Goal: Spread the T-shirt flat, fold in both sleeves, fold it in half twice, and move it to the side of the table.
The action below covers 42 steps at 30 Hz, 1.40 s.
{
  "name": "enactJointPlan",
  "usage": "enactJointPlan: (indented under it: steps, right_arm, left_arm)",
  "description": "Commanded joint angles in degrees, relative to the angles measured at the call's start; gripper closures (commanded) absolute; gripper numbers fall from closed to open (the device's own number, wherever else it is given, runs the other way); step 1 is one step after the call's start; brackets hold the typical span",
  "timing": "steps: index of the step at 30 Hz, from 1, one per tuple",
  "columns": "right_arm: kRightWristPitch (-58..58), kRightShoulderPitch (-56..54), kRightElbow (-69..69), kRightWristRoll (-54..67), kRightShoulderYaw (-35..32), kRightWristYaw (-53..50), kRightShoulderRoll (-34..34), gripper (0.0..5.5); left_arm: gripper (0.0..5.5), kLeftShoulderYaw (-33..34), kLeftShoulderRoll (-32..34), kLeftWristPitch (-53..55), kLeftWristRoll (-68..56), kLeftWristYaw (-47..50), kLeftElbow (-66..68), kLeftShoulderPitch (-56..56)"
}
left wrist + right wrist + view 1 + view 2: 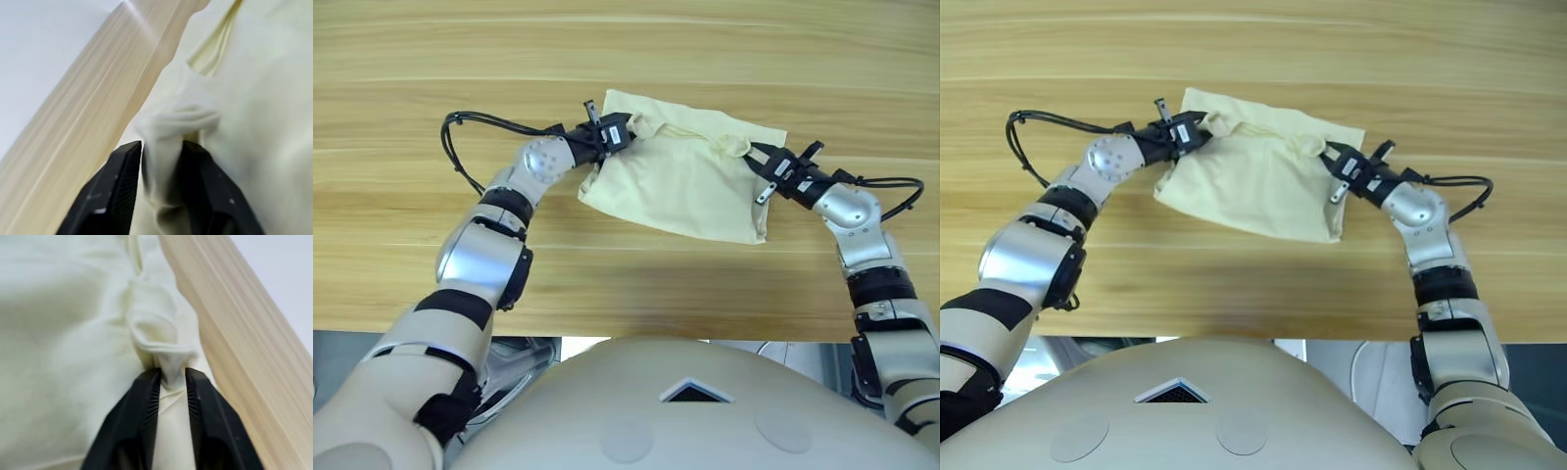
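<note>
A pale yellow T-shirt (680,176) lies folded into a rough rectangle on the wooden table (626,59). My left gripper (628,129) is at the shirt's far left corner, shut on a bunched pinch of cloth (168,147). At the shirt's far right edge my right gripper (744,149) is shut on another pinch of fabric (168,367). Both pinched spots are down at table level, and the cloth puckers between them. The near edge of the T-shirt (1263,220) rests on the table.
Bare wood surrounds the shirt on every side, with wide room at the far side and to the left and right. The table's near edge (626,333) runs just in front of my body. Black cables (470,122) loop off each wrist.
</note>
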Motion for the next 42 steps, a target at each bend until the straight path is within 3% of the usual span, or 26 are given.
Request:
enactJointPlan:
  steps: [1, 10, 15, 20, 23, 27, 29, 33, 37, 42]
  right_arm:
    - [2.1, -0.2, -1.7, 5.0, -2.5, 2.5, 0.7, 3.85]
    - [4.0, -7.9, 8.5, 6.4, -4.0, 0.5, 6.3, 2.28]
    - [4.4, -15.6, 19.2, 11.4, -9.9, -1.3, 9.4, 1.45]
    - [4.7, -21.3, 29.0, 15.7, -16.5, -4.4, 10.1, 0.67]
    - [3.0, -21.4, 29.5, 18.4, -19.9, -3.6, 9.8, 0.15]
    - [0.6, -18.8, 24.5, 22.9, -24.2, -0.3, 8.6, 0.12]
    - [-2.7, -15.8, 18.1, 22.2, -24.0, 0.4, 8.2, 0.1]
    - [-6.9, -7.9, -3.9, 12.5, -19.0, -1.1, 5.7, 0.39]
    - [-4.7, -0.8, -19.7, 3.3, -11.6, 1.3, 3.2, 1.28]
    - [-1.7, 8.7, -29.6, -2.9, -2.2, 7.8, -0.9, 2.1]
  left_arm:
    - [3.4, 4.7, 0.9, 2.7, -4.3, -6.3, 1.6, 1.1]
    - [2.02, 13.7, -1.7, 12.2, -10.6, -5.1, 2.2, -3.4]
    - [1.29, 22.0, -3.3, 18.4, -17.4, -5.8, 2.2, -6.6]
    - [0.58, 34.7, -1.6, 23.2, -27.4, 4.7, 2.0, -9.4]
    - [0.11, 45.3, -0.6, 26.4, -38.3, 0.5, 1.0, -10.6]
    - [0.1, 50.8, 2.2, 23.3, -45.5, -13.8, -2.9, -9.8]
    - [0.3, 52.3, 3.6, 21.4, -49.3, -25.5, -7.8, -8.1]
    - [0.87, 43.0, 3.3, 11.9, -48.4, -47.7, -30.1, 5.1]
    - [1.7, 33.8, 3.2, -2.5, -37.1, -47.9, -33.3, 12.9]
    - [2.39, 28.8, 2.1, -8.2, -32.6, -42.8, -31.1, 14.5]
